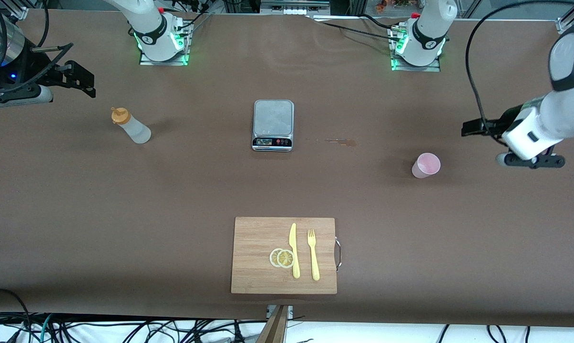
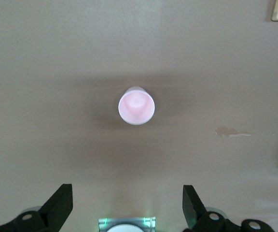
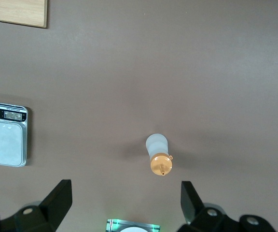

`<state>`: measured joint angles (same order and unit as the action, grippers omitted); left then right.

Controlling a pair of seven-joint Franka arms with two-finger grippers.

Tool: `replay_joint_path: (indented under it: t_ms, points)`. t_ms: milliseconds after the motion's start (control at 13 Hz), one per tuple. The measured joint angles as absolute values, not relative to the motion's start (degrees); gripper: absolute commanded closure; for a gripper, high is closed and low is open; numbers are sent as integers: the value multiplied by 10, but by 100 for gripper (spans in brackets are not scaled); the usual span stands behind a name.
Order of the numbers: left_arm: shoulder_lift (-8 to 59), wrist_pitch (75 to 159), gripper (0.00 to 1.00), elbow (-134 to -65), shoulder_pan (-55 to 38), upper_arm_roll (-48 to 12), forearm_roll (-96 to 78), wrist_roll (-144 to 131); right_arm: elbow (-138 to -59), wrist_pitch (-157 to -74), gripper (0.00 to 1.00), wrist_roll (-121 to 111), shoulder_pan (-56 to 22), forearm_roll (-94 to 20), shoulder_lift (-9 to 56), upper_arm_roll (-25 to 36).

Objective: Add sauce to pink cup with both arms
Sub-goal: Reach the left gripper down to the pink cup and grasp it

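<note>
The sauce bottle (image 1: 130, 126), whitish with an orange cap, stands upright on the table toward the right arm's end. It also shows in the right wrist view (image 3: 158, 154). The pink cup (image 1: 426, 165) stands upright and empty toward the left arm's end, and it sits mid-frame in the left wrist view (image 2: 136, 106). My right gripper (image 1: 17, 97) (image 3: 124, 200) hangs open and empty, high over the table near the bottle. My left gripper (image 1: 530, 161) hangs open and empty, high over the table near the cup (image 2: 128, 203).
A grey kitchen scale (image 1: 273, 125) sits mid-table between bottle and cup. A small wet stain (image 1: 342, 141) lies beside it. A wooden cutting board (image 1: 253, 238) nearer the front camera carries a yellow knife, a fork and lemon slices.
</note>
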<state>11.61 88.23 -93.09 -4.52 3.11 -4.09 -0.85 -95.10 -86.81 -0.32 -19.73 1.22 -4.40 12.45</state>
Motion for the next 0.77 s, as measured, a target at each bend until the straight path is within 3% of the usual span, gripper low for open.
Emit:
replay_joint_path:
  t_ms: [772]
  points:
    - [163, 1201, 1, -1143, -44, 32, -4, 16, -951, -866, 0, -3, -197, 12, -44, 127]
